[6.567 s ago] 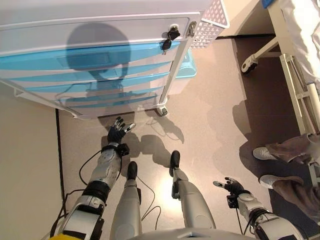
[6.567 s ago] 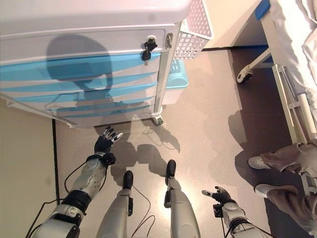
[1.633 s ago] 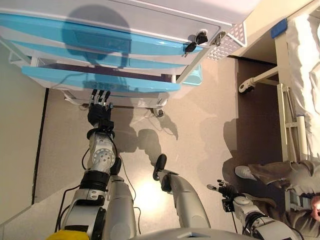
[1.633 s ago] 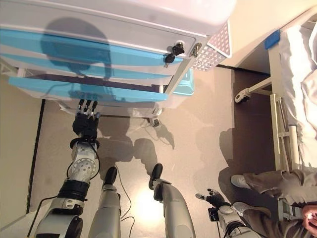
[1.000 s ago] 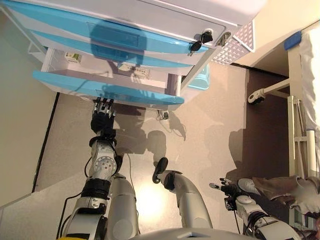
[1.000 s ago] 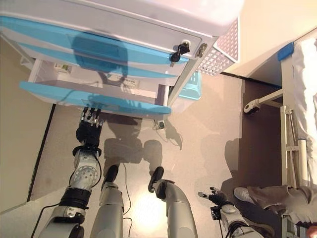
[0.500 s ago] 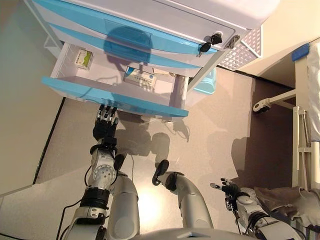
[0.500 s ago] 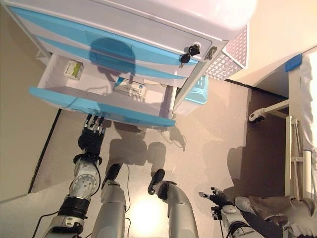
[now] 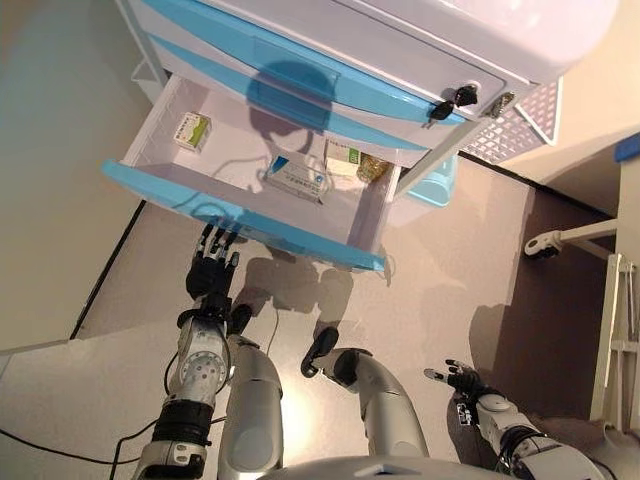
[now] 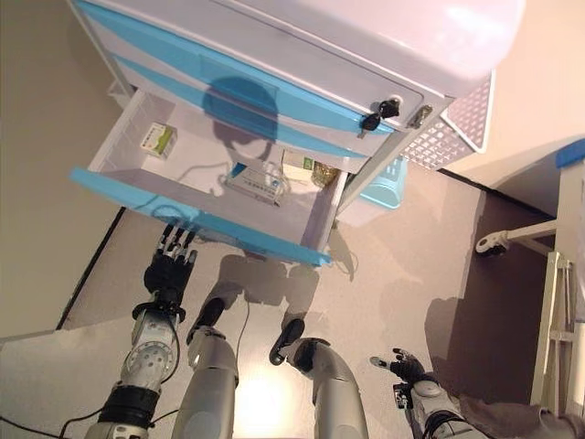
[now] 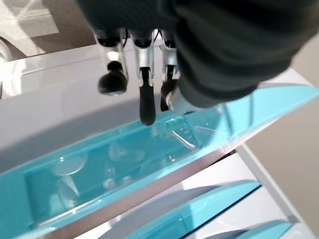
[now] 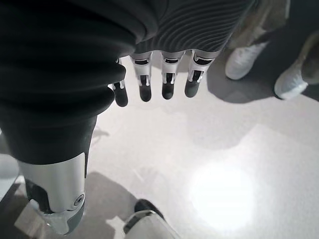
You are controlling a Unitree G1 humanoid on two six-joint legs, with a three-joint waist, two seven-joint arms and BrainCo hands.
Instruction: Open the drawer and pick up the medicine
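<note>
We see the drawer (image 9: 250,215) of the wheeled medical cart (image 9: 400,40) pulled well out, its blue front (image 9: 240,217) hanging over the floor. Inside lie several medicine boxes: a green-and-white box (image 9: 191,130) near the drawer's left end, a flat white-and-blue box (image 9: 296,180) in the middle, and another green-and-white box (image 9: 345,155) just beside a small brownish item (image 9: 372,168) toward the right end. Our left hand (image 9: 210,270) is just below the drawer front, fingers (image 11: 145,99) curled, their dark tips touching the blue front's lower edge, and it is hooked on the front, pulling the drawer open. Our right hand (image 10: 403,364) hangs low at our right side, well apart from the cart, fingers (image 12: 167,82) relaxed and spread, empty. A white mesh basket (image 9: 520,125) hangs on the cart's right side, and a person's white shoes (image 12: 244,59) show on the floor.
</note>
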